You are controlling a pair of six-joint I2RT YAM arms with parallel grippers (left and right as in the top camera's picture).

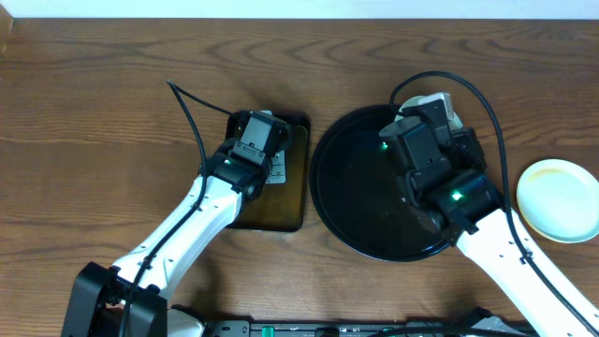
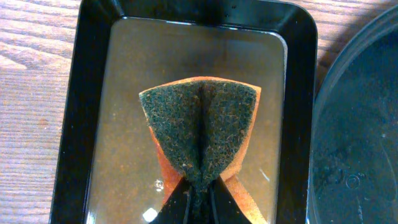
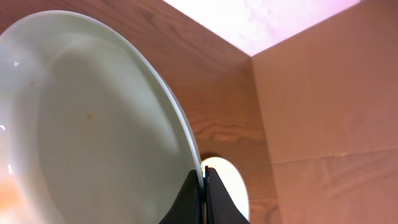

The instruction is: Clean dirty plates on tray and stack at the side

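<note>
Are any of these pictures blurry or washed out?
Overhead view: even light, the glossy round tray showing only faint sheen. Left wrist view: sharp on the sponge, small glints on the water around it. Right wrist view: the held plate is close and soft, the wall behind blown out pinkish white.

Your left gripper (image 2: 198, 190) has the sponge (image 2: 199, 130) over the small tray (image 2: 71, 124). The round tray (image 2: 360, 143) is just right of it, under your right gripper (image 3: 203, 177) and its plate (image 3: 93, 124).
</note>
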